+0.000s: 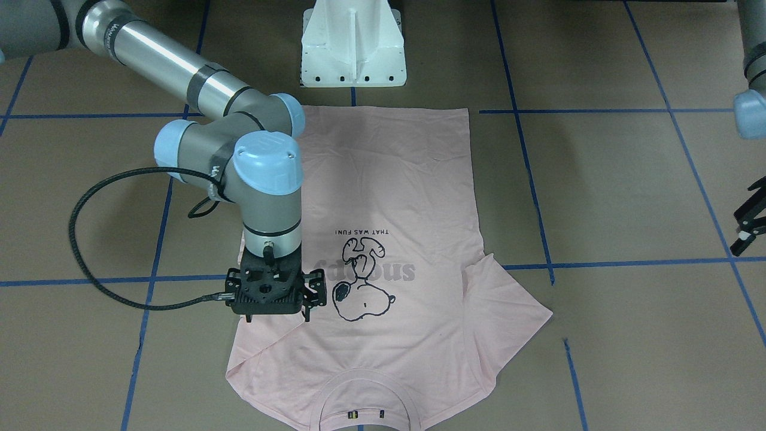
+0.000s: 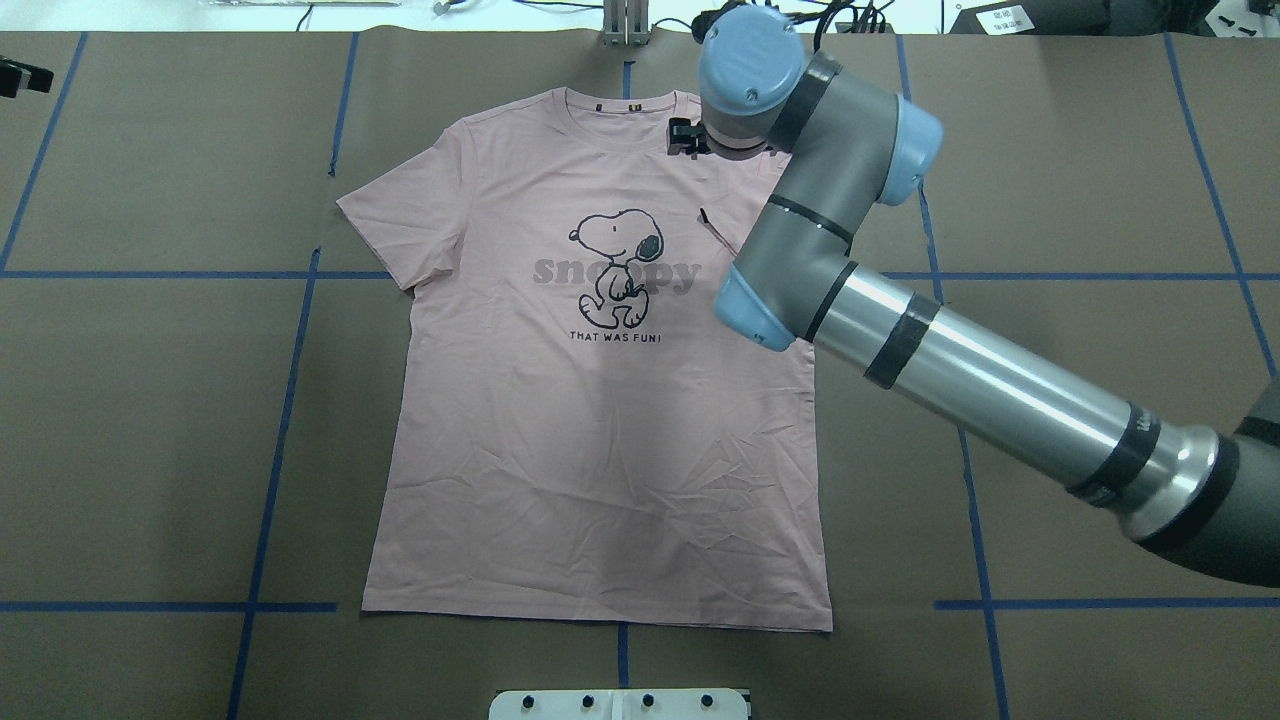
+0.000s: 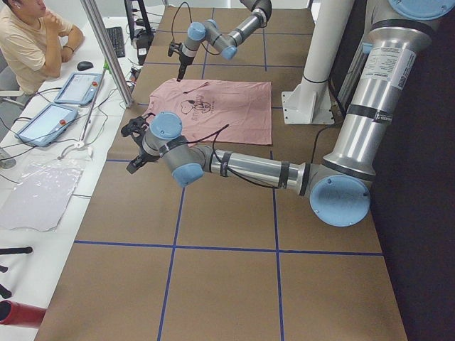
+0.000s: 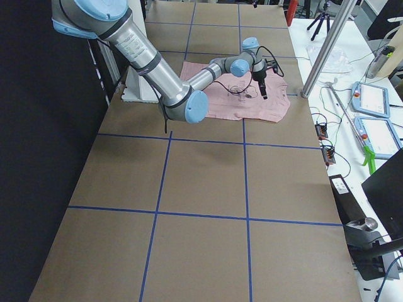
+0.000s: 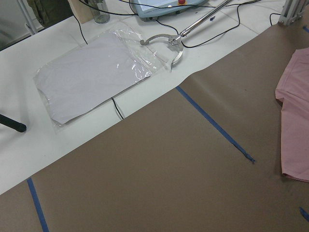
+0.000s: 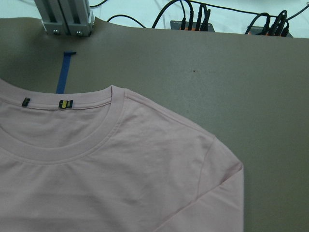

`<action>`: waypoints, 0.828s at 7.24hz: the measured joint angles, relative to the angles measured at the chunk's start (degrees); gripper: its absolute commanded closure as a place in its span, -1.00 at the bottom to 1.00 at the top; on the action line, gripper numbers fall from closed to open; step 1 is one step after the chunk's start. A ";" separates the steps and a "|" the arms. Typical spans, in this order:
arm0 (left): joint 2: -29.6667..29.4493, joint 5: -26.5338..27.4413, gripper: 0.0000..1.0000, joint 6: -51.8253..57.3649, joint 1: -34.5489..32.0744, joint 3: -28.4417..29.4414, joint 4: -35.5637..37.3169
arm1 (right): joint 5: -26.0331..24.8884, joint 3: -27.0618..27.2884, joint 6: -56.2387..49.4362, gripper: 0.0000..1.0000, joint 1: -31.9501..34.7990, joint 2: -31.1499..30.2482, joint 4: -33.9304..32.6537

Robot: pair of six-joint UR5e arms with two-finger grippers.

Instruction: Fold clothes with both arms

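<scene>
Pale pink T-shirt (image 2: 600, 450); brown table (image 2: 130, 430); blue tape lines (image 2: 150, 274)

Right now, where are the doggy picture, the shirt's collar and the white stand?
cartoon dog (image 2: 614, 268), overhead view, on the middle of its body.
collar (image 6: 117, 113), right wrist view, on the ribbed band.
white pedestal (image 1: 353, 48), front-facing view, on its centre rib.

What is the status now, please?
Left tool open, empty, off the T-shirt. Right tool above its shoulder, jaws unseen. T-shirt flat, print up. No obstacle seen on it.
</scene>
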 measured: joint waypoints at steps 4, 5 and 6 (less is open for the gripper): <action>-4.13 13.69 -0.29 -24.92 13.29 0.56 0.46 | 20.46 7.10 -20.44 -1.00 14.26 -11.82 2.57; -5.56 18.40 -0.23 -31.17 17.21 1.94 0.33 | 22.25 8.08 -22.16 -1.00 15.67 -14.74 5.69; -7.43 23.29 -0.21 -36.06 20.85 4.35 0.01 | 22.95 8.43 -22.71 -1.00 16.21 -16.21 7.76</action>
